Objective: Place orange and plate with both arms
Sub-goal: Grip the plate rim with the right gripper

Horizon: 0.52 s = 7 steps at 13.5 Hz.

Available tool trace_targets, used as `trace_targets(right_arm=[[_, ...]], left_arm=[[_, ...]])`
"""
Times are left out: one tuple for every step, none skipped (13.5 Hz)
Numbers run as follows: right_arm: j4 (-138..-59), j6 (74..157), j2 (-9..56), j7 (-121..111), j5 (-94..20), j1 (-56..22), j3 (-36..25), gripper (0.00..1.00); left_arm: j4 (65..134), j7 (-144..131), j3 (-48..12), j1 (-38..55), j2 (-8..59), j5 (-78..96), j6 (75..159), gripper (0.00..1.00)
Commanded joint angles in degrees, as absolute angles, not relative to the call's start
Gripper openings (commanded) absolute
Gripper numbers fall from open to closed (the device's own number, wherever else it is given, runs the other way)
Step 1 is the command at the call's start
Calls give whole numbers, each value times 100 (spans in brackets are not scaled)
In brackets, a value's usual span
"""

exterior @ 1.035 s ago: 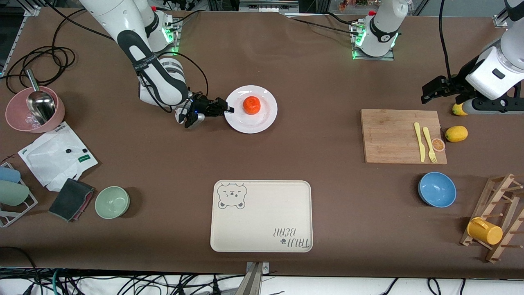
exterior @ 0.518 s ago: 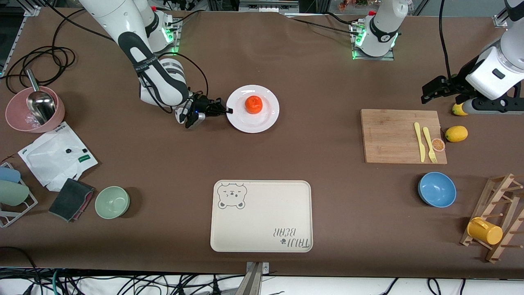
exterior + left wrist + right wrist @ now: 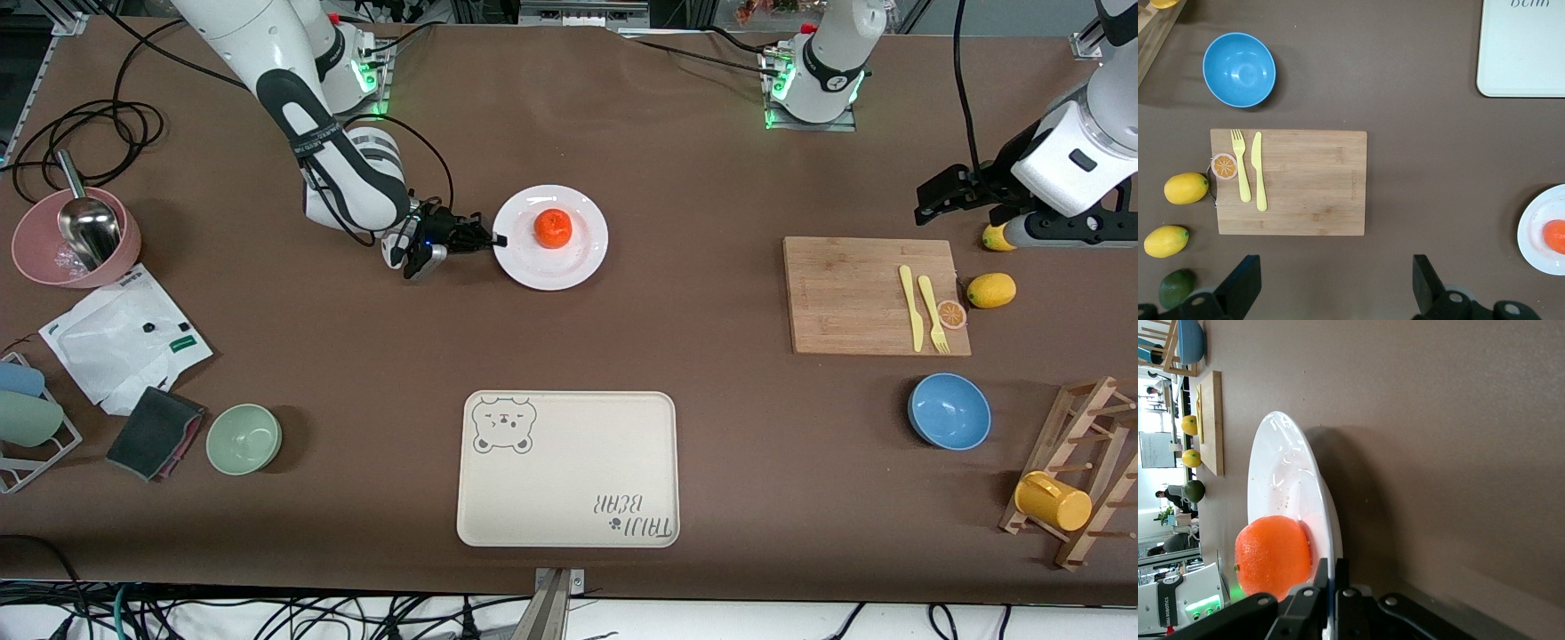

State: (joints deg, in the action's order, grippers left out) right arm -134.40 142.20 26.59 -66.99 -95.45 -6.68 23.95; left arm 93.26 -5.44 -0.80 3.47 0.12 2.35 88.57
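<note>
Clearly at the grasp stage, with nothing lifted yet. Starting with the brown table: holds the cream bear tray close to the front camera, bare, probably the drop-off spot, though not certain. Leaves the bamboo cutting board toward the left arm's end, out of the way.

Finds the white plate flat on the table, farther from the front camera than the tray, roughly in line with it. Pinched at its rim, on the edge toward the right arm's end, by the right gripper; confirmed in the right wrist view, with the fingers pressed together on the plate edge. Keeps the left gripper waiting with its jaws spread wide, up over the left arm's end of the table beside the cutting board. Carries the orange on the plate, a little off centre, loose and free to roll.

Calls next for a slow, level lift and a carry toward the tray, judging by the layout; risks tipping the plate from a one-edge grip and rolling the orange off. Likely wants the left gripper brought across for support or for the orange.

Compared with a second ago: shows the fingers gone from spread around the rim to clamped, and the plate with its orange nudged slightly toward the left arm's end. Otherwise unchanged.
</note>
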Motion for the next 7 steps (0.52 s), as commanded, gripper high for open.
trace_targets(right_arm=[[-13054, 14256, 2707, -6558, -9651, -589, 2382, 0], [-12886, 14247, 2768, -6330, -9624, -589, 2364, 0], [-12650, 14247, 2838, -6093, -9607, -580, 2356, 0], [-12326, 14247, 2987, -5865, -9580, -580, 2347, 0], [-11948, 14247, 3188, -5732, -9571, -554, 2347, 0], [-11492, 14247, 3434, -5583, -9449, -545, 2347, 0], [-11052, 14247, 3671, -5364, -9222, -536, 2347, 0]], left_arm=[[9281, -510, -26, 387, -35, 281, 8754, 100], [9281, -518, -35, 378, -35, 281, 8754, 100], [9281, -519, -26, 387, -35, 281, 8754, 100], [9281, -510, -35, 378, -35, 281, 8754, 100], [9281, -518, -35, 378, -35, 281, 8754, 100], [9281, -519, -35, 378, -35, 281, 8754, 100], [9281, -510, -35, 378, -35, 281, 8754, 100]])
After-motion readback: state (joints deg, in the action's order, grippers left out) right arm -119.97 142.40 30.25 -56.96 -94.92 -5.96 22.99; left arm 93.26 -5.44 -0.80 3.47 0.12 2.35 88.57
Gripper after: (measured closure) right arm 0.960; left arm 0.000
